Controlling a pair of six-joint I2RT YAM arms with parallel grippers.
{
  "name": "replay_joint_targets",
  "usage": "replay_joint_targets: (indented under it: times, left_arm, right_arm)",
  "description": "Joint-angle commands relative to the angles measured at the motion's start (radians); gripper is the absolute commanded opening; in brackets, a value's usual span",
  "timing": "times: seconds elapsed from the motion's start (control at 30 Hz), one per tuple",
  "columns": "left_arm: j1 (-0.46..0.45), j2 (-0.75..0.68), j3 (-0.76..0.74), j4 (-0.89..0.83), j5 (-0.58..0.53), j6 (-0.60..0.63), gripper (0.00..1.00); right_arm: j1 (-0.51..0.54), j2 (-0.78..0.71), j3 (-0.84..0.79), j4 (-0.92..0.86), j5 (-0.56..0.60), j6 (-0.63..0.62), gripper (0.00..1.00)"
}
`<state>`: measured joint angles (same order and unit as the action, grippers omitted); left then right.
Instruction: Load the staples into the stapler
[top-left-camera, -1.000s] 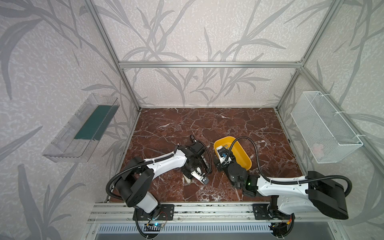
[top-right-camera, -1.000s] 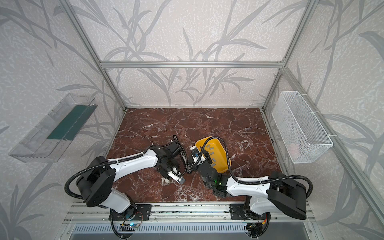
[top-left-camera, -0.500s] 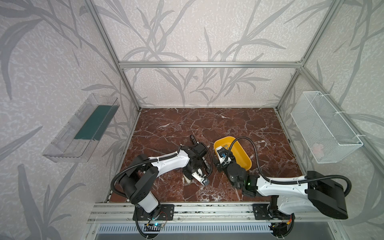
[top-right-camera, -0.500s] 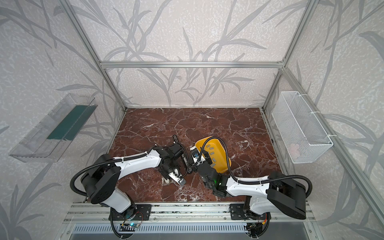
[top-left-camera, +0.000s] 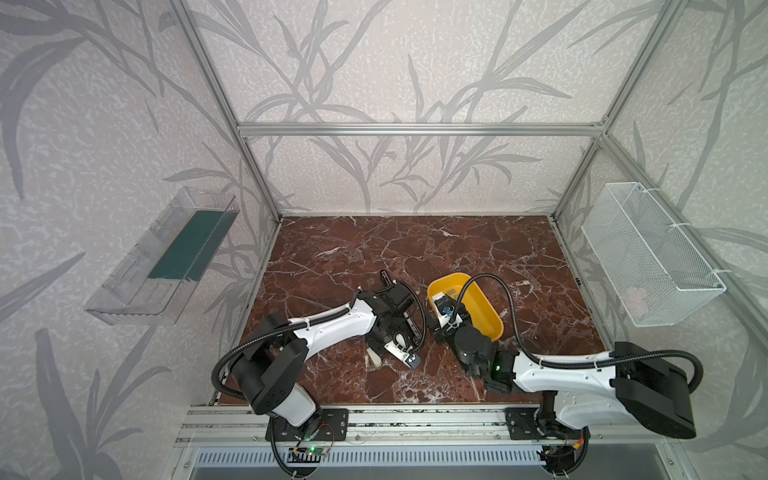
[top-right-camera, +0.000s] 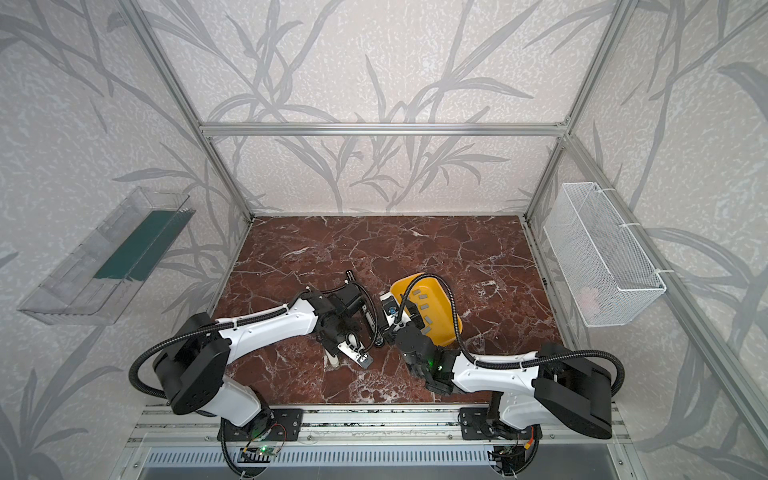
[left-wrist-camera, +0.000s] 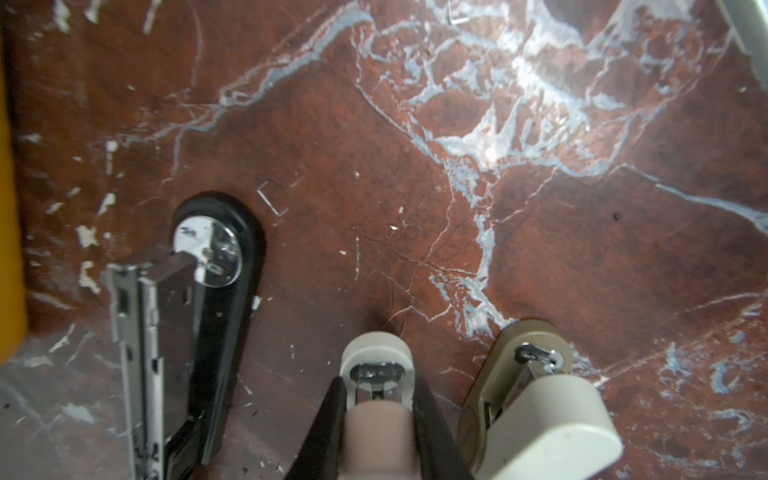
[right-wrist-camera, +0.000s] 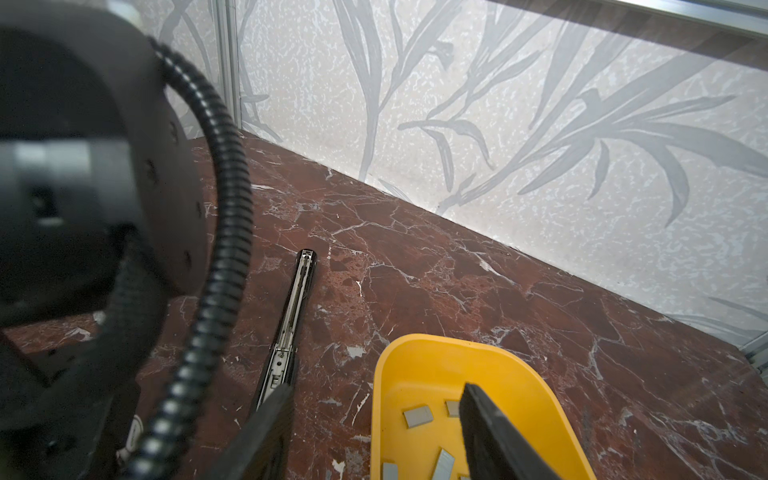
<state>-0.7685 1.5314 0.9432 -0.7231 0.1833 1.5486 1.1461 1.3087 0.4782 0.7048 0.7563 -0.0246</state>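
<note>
As I judge it, the task is at an early stage: no strip is loaded yet. The staples (right-wrist-camera: 417, 415) lie loose in the yellow tray (right-wrist-camera: 415, 353), approx. half a dozen small grey strips, and none is picked up. The left gripper (left-wrist-camera: 378, 399) is closed tight on a small beige stapler (left-wrist-camera: 376, 359) that stands on the marble table (left-wrist-camera: 415, 187); its fingers (left-wrist-camera: 432, 419) press both sides of the body. I cannot tell if this stapler is opened for loading. Beside it, not touching, are a black stapler (left-wrist-camera: 224, 311), unfolded w/ its metal rail exposed, and a second beige stapler (left-wrist-camera: 536, 399). The right gripper (right-wrist-camera: 376, 388) straddles the tray's rim w/ jaws clearly apart, one finger above the tray and the other outside it, and holds nothing. In my opinion what is left is to open the magazine, pick one strip, lay it in the rail and close — i.e. nearly all the work.
</note>
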Motion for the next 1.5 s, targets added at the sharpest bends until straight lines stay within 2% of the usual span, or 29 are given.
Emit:
replay_joint_targets:
  times: [0.0,0.2,0.4,0.47,0.67,0.8,0.93,1.13,1.47]
  left_arm:
    - [0.018,-0.083,0.004,0.012,0.059,-0.012,0.00]
    - [0.097,-0.195,-0.033,0.095,0.158,-0.026,0.00]
    - [0.192,-0.243,-0.023,0.242,0.238,-0.168,0.00]
    - [0.203,-0.250,-0.016,0.286,0.236,-0.217,0.00]
    - [0.218,-0.258,0.011,0.385,0.235,-0.379,0.00]
    - [0.220,-0.253,0.008,0.385,0.245,-0.380,0.00]
    - [0.222,-0.245,0.020,0.375,0.252,-0.393,0.00]
    - [0.219,-0.253,0.026,0.364,0.332,-0.400,0.00]
    - [0.217,-0.261,0.031,0.350,0.385,-0.395,0.00]
  right_arm:
    - [-0.006,-0.006,0.011,0.003,0.024,0.028,0.65]
    - [-0.024,-0.091,-0.020,-0.032,0.003,0.125,0.67]
    - [-0.114,-0.170,-0.043,-0.140,-0.093,0.284,0.66]
    - [-0.153,-0.175,-0.037,-0.167,-0.108,0.301,0.64]
    - [-0.154,-0.162,-0.011,-0.190,-0.205,0.287,0.61]
    - [-0.154,-0.156,-0.008,-0.165,-0.301,0.278,0.57]
    - [-0.154,-0.165,-0.052,-0.056,-0.404,0.282,0.52]
    - [-0.154,-0.147,-0.059,0.008,-0.518,0.283,0.50]
    - [-0.155,-0.073,-0.011,-0.009,-0.606,0.308,0.50]
